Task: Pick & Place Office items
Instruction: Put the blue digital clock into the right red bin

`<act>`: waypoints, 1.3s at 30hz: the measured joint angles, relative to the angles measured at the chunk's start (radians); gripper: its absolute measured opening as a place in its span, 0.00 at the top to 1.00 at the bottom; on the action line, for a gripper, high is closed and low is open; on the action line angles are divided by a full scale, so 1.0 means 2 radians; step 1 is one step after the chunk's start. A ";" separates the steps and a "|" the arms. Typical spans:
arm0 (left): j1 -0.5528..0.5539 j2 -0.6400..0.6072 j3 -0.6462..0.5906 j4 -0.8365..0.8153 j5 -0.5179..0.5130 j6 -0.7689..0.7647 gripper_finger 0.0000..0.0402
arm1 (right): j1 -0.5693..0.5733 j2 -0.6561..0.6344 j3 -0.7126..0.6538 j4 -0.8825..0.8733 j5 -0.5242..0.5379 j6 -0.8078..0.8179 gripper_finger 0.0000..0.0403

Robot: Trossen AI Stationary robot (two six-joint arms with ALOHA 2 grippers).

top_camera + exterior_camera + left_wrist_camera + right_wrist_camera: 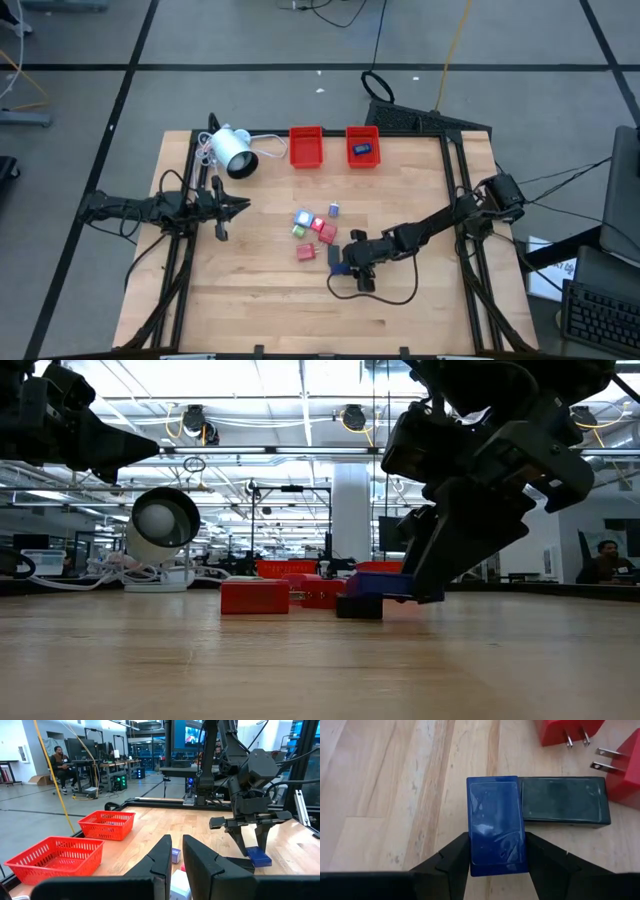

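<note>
High view showing the wooden table (250,300), left gripper (232,206) waiting clenched near the white lamp (232,151), right gripper (497,851) grasping a blue block (496,825) just above the table, beside a black block (563,800) and red plugs (561,731).

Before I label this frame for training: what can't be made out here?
- Item in the right-hand red tray, high view: a dark blue speck, too small to identify.
- Blue block in the right gripper, right wrist view: its gripped sides are covered by the fingers.
- Black block, low view: partly behind the blue block.
</note>
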 joint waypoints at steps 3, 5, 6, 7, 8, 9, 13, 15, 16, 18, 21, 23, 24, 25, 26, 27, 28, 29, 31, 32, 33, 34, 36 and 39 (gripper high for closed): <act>0.000 0.000 0.000 0.000 0.000 0.000 0.88 | 0.000 0.000 0.000 0.000 0.000 -0.001 0.59; 0.000 0.000 0.000 0.000 0.000 0.000 0.88 | 0.000 0.000 0.000 -0.001 0.000 -0.004 0.59; 0.000 0.000 0.000 0.000 0.000 0.000 0.88 | 0.000 0.000 0.000 -0.001 0.000 -0.006 0.59; 0.000 0.000 0.000 0.000 0.000 0.000 0.88 | 0.000 0.000 0.000 -0.002 0.000 -0.008 0.59; 0.000 0.000 0.000 0.000 0.000 0.000 0.88 | 0.000 -0.002 0.000 -0.006 0.000 -0.008 0.59; 0.000 0.000 0.000 0.000 0.000 0.000 0.88 | 0.000 -0.005 0.000 -0.011 0.000 -0.008 0.59; 0.000 0.000 0.000 0.000 0.000 0.000 0.88 | -0.001 -0.022 0.000 -0.033 0.000 -0.008 0.59; 0.000 0.000 0.000 0.000 0.000 0.000 0.88 | -0.001 -0.031 0.000 -0.038 0.000 -0.008 0.59; 0.000 0.000 0.000 0.000 0.000 0.000 0.88 | -0.001 -0.036 0.000 -0.038 0.001 -0.008 0.59; 0.000 0.000 0.000 0.000 0.000 0.000 0.88 | 0.000 -0.048 -0.003 -0.039 0.001 -0.009 0.59; 0.000 0.000 0.000 0.000 0.000 0.000 0.88 | 0.000 -0.063 -0.013 -0.039 0.008 -0.008 0.59; 0.000 0.000 0.000 0.000 0.000 0.000 0.88 | 0.000 -0.075 -0.023 -0.042 0.018 -0.008 0.59; 0.000 0.000 0.000 0.000 0.000 0.000 0.88 | 0.000 -0.082 -0.028 -0.041 0.025 -0.006 0.59; 0.000 0.000 0.000 0.000 0.000 0.000 0.88 | 0.000 -0.091 -0.034 -0.040 0.028 -0.003 0.59; 0.000 0.000 0.000 0.000 0.000 0.000 0.88 | 0.000 -0.099 -0.040 -0.040 0.028 0.002 0.59; 0.000 0.000 0.000 0.000 0.000 0.000 0.88 | -0.001 -0.106 -0.046 -0.040 0.029 0.005 0.59; 0.000 0.000 0.000 0.000 0.000 0.000 0.88 | -0.001 -0.113 -0.051 -0.040 0.031 0.008 0.59; 0.000 0.000 0.000 0.000 0.000 0.000 0.88 | -0.001 -0.121 -0.057 -0.040 0.038 0.009 0.59; 0.000 0.000 0.000 0.000 0.000 0.000 0.88 | -0.001 -0.139 -0.069 -0.041 0.049 0.011 0.59; 0.000 0.000 0.000 0.000 0.000 0.000 0.88 | -0.001 -0.147 -0.074 -0.038 0.052 0.011 0.59; 0.000 0.000 0.000 0.000 0.000 0.000 0.88 | -0.001 -0.157 -0.081 -0.038 0.053 0.014 0.59; 0.000 0.000 0.000 0.000 0.000 0.000 0.88 | -0.001 -0.166 -0.088 -0.040 0.053 0.017 0.59; 0.000 0.000 0.000 0.000 0.000 0.000 0.88 | -0.001 -0.183 -0.099 -0.040 0.054 0.022 0.59; 0.000 0.000 0.000 0.000 0.000 0.000 0.88 | -0.001 -0.213 -0.120 -0.039 0.069 0.030 0.59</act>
